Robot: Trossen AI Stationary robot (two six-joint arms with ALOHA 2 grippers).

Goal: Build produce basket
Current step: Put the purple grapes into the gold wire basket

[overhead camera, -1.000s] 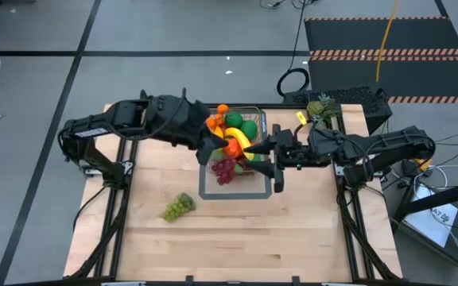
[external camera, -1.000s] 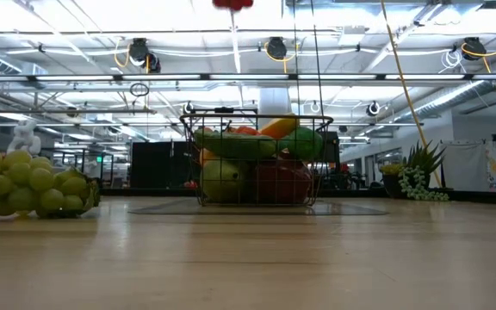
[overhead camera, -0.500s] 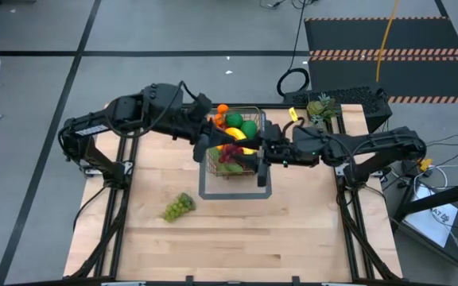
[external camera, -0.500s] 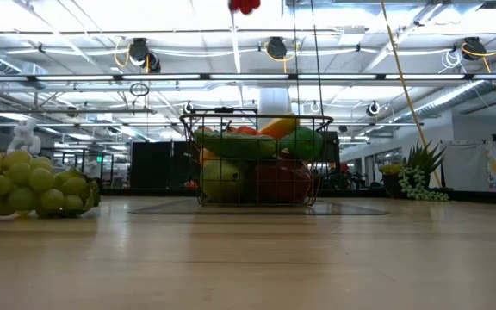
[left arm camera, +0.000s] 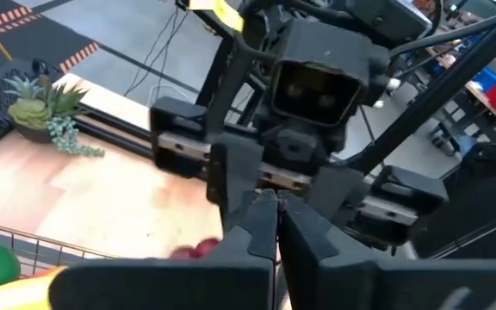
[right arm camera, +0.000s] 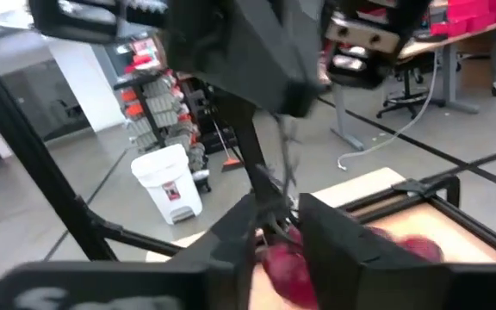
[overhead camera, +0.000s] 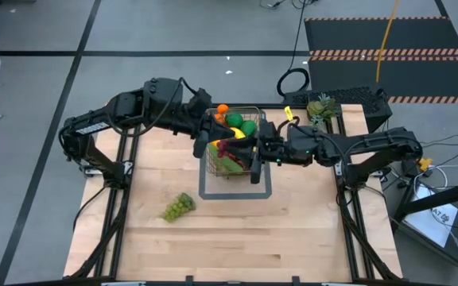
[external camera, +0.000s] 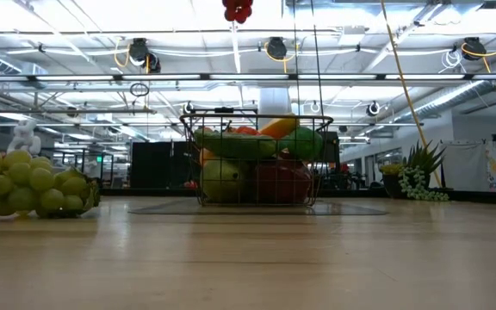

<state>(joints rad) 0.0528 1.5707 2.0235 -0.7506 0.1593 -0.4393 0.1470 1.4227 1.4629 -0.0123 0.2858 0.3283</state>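
Note:
The wire basket (overhead camera: 254,119) stands at the table's far middle, filled with produce: an orange, green fruit, a banana, a red apple. A bunch of red grapes (overhead camera: 230,148) hangs above it, showing at the top of the low view (external camera: 237,9). My left gripper (left arm camera: 274,215) is shut on the bunch's stem above the basket's left side. My right gripper (right arm camera: 278,237) comes level from the right, its fingers closed in on the bunch. A bunch of green grapes (overhead camera: 178,206) lies on the table's near left. My left gripper pinches the thin stem (right arm camera: 287,172) of the red grapes between its fingertips, coming from the table's left and slanting down. The bunch hangs below it, clear of the basket. My right gripper has the top of the bunch (right arm camera: 284,258) between its two fingers (right arm camera: 334,237), level from the table's right. How far back the grapes reach does not show.
A small potted plant (overhead camera: 318,107) stands at the table's far right corner. A flat grey rectangular outline (overhead camera: 233,193) lies under and in front of the basket. The near half of the wooden table has free room beside the green grapes.
My right gripper has moved toward the table's left edge, up to the hanging red grapes, and its fingers have drawn closer together. My left gripper has turned at the wrist and carried the red grapes a little toward the far edge, over the basket.

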